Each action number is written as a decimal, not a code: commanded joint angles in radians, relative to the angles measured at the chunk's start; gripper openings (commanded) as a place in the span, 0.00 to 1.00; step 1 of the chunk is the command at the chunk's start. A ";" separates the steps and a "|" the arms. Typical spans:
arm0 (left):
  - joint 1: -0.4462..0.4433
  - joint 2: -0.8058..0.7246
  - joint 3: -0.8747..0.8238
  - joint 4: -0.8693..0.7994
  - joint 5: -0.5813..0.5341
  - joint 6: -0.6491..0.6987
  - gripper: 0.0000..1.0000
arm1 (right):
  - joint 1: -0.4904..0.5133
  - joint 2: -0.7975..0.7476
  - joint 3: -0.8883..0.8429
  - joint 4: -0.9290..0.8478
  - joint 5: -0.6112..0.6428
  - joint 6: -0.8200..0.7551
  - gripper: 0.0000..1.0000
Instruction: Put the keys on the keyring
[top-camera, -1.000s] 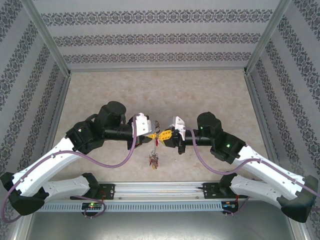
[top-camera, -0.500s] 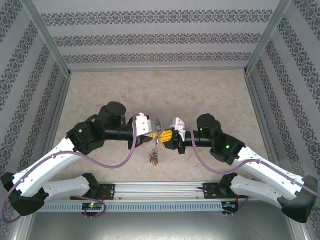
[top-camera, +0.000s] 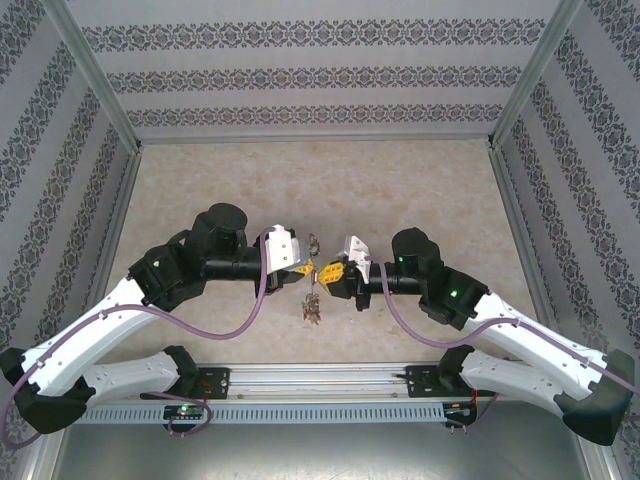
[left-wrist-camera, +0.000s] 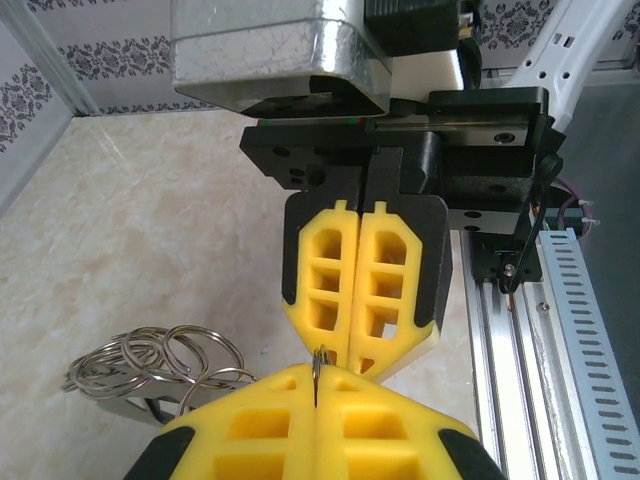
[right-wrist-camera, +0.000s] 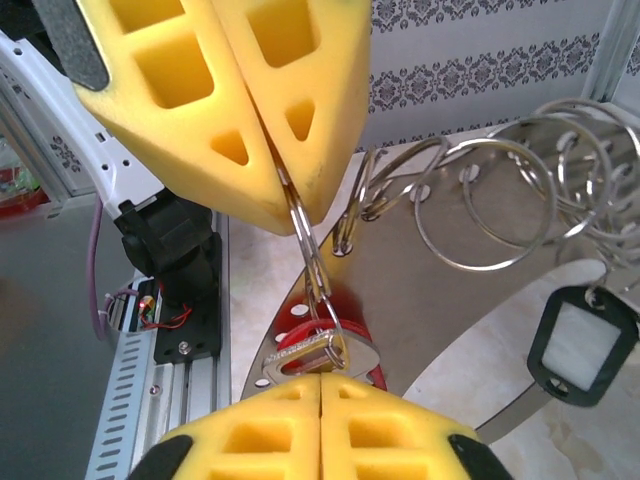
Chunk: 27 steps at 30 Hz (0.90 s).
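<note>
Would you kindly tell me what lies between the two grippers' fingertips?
In the right wrist view, the keyring wire bridges them, threaded through a red-tagged key.

Above the table (top-camera: 200, 180), near its middle, the left gripper (top-camera: 305, 268) and the right gripper (top-camera: 326, 272) are set tip to tip, left and right of the keyring (right-wrist-camera: 303, 240). The keyring is pinched in the left gripper's tips; 1 key (right-wrist-camera: 312, 350) is caught at the right gripper's. More keys (top-camera: 312, 312) are hung on the near side; small rings (left-wrist-camera: 150, 360) are bunched behind.

marble tbl (top-camera: 420, 190) w/ patterned walls (top-camera: 320, 75)
</note>
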 joint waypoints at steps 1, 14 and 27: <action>-0.009 -0.026 0.002 0.081 0.008 -0.019 0.00 | 0.010 -0.029 -0.017 0.029 -0.006 0.017 0.19; -0.006 -0.053 -0.015 0.117 0.094 -0.042 0.00 | 0.009 -0.091 -0.002 0.095 -0.045 0.048 0.27; -0.001 -0.077 -0.035 0.117 0.099 -0.040 0.00 | 0.016 -0.057 0.022 0.160 -0.097 0.069 0.19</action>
